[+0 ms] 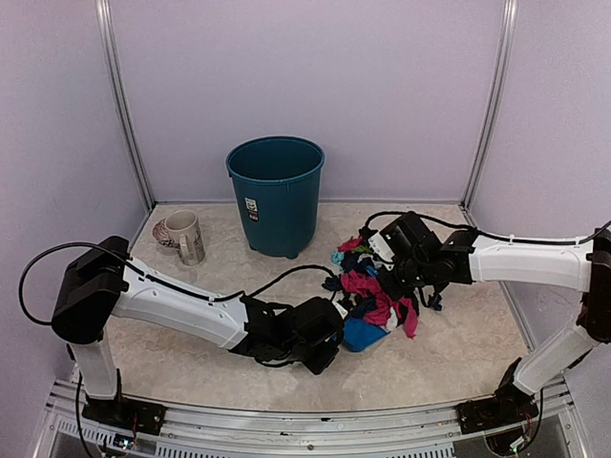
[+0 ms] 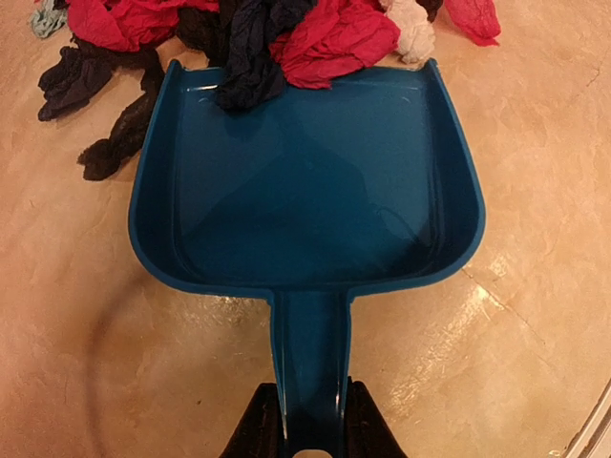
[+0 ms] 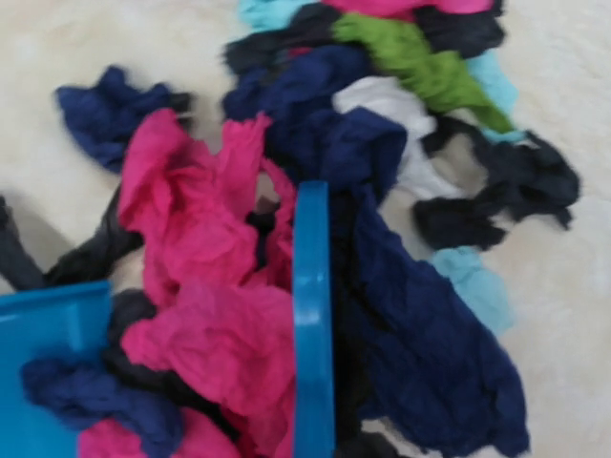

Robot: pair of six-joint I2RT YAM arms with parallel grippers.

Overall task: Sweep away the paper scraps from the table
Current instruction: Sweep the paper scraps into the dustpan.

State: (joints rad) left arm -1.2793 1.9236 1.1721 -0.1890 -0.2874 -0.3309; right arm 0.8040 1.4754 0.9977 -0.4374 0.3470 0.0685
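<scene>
The paper scraps (image 1: pixel 374 286) lie in a heap of pink, black, dark blue and teal bits right of the table's (image 1: pixel 458 353) middle. My left gripper (image 1: pixel 320 348) is shut on the handle of the blue dustpan (image 2: pixel 305 191), its fingers (image 2: pixel 258 429) on both sides. The pan lies flat with its mouth against the heap. Pink and dark scraps (image 2: pixel 325 38) hang over its front lip. My right gripper (image 1: pixel 425 284) hovers over the heap. Its fingers are out of the right wrist view, where the blue hand brush (image 3: pixel 312 315) runs up from the bottom among scraps (image 3: pixel 200 239).
A teal bin (image 1: pixel 276 196) stands upright at the back centre. A mug (image 1: pixel 186 237) stands at the back left. Lilac walls close the table in on three sides. The dustpan's corner (image 3: pixel 48 363) shows at the right wrist view's lower left.
</scene>
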